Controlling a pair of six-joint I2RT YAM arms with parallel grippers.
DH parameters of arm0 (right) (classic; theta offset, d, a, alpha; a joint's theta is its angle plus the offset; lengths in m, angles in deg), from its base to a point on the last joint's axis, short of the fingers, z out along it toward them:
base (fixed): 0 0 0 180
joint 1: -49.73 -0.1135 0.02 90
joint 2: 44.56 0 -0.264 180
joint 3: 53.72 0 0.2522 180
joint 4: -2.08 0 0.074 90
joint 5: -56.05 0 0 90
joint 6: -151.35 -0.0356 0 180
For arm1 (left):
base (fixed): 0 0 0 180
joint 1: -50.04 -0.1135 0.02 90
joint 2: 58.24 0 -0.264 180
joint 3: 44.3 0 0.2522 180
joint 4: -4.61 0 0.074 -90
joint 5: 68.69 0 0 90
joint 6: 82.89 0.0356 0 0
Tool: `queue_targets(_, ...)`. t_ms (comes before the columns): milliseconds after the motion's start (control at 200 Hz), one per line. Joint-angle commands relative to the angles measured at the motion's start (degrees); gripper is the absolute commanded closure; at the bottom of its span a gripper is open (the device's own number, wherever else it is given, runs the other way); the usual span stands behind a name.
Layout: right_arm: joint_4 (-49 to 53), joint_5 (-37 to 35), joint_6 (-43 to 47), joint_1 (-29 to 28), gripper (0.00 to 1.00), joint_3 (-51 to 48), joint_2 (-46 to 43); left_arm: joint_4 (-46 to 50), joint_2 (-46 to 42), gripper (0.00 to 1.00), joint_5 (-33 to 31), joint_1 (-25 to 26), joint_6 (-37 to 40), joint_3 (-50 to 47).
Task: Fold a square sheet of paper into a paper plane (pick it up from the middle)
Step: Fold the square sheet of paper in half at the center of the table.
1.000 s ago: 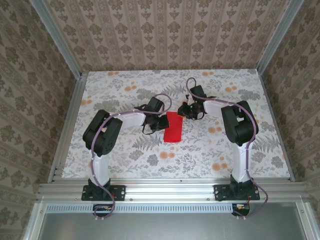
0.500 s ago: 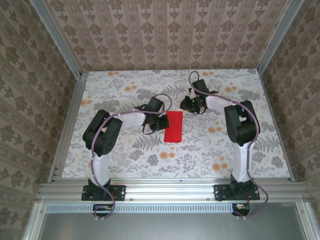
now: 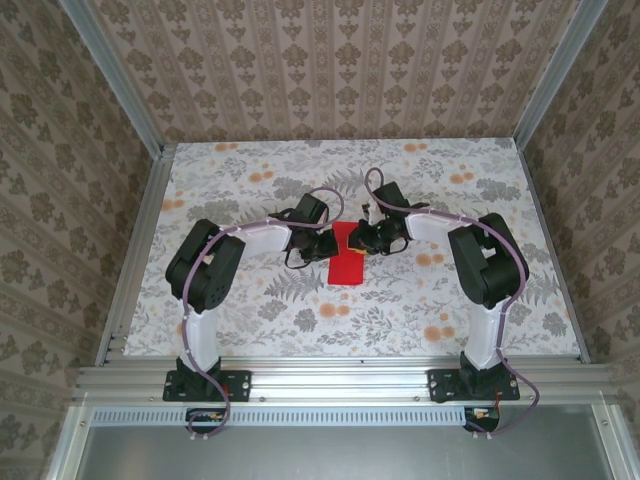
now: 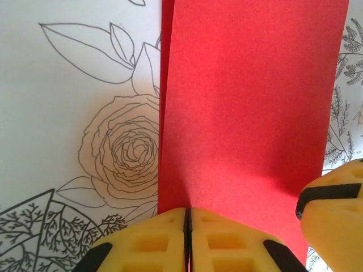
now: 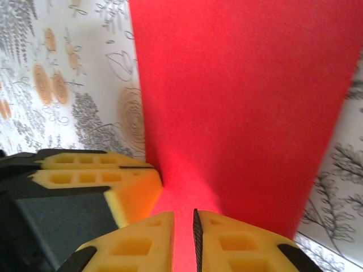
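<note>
Underneath, floral table (image 3: pixel 250 310), wallpapered walls (image 3: pixel 330 70); left claw (image 4: pixel 187 218) together, right claw (image 5: pixel 184 221) barely apart.

Left end effector (image 3: pixel 329 248) just beside right end effector (image 3: pixel 361 240); bare table (image 3: pixel 250 315) around.

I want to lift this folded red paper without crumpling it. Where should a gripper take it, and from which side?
Probably its layered long edge, about mid-length. The folded red paper lies flat on the table, so come in low from that side, one finger sliding under; from above nothing stands up to pinch.
</note>
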Motion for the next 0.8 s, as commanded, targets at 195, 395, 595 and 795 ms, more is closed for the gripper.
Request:
queue_targets(195, 5.4, -2.8, 4.4, 1.4, 0.82, -2.1, 0.3, 7.4, 2.2, 0.89, -2.8, 0.5, 0.5, 0.2)
queue_targets(395, 6.6, -4.6, 6.6, 2.6, 0.82, -3.0, 0.3, 7.9, 2.0, 0.89, -2.6, 0.5, 0.8, 0.9)
queue_targets(595, 7.2, -2.6, 8.5, 2.2, 0.85, -1.6, 2.0, 7.9, -0.2, 0.88, -1.4, 0.5, 0.8, 2.2)
queue_targets(795, 7.8, -0.5, 10.2, -0.1, 0.85, 1.5, 3.6, 6.9, -5.1, 0.85, 0.3, 0.0, 0.9, 3.1)
